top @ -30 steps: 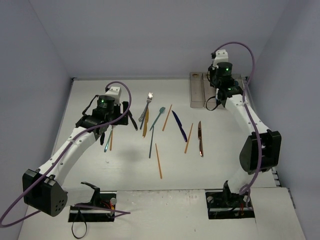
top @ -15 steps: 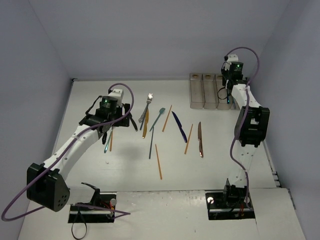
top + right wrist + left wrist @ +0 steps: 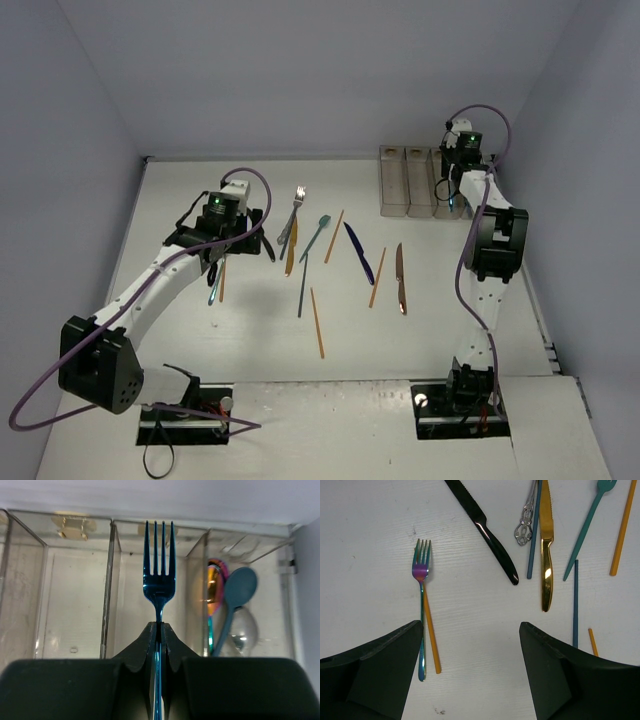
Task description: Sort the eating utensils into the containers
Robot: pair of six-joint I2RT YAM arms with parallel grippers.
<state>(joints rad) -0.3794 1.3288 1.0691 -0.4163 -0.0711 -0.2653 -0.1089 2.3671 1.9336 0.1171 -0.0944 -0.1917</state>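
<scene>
Right wrist view: right tool [image 3: 159, 628] is pinched tight on the handle of a blue fork [image 3: 159, 580]. The tines point far and line up with the compartment just left of the one holding spoons [image 3: 238, 591]. Fork not yet released. I cannot tell how high it sits over the bins [image 3: 110, 585].

Left wrist view: left tool [image 3: 471, 630] is spread wide and holds nothing, hanging over the counter [image 3: 370, 530]. By its left finger lies a purple fork [image 3: 420, 570] with a chopstick [image 3: 431, 635] touching along its handle. Black knife [image 3: 485, 527] and gold knife [image 3: 546, 555] lie to the right.

Top view: bins sit at the far right. Roughly a dozen pieces lie loose mid-counter, among them a copper knife [image 3: 400, 278] and more chopsticks.

Progress, my estimate: early. Only the spoons show as binned, and one fork is about to go in. I see no knives or chopsticks in the bins, so most of the sorting is left. If the left tool takes the purple fork, the touching chopstick may drag along with it.
</scene>
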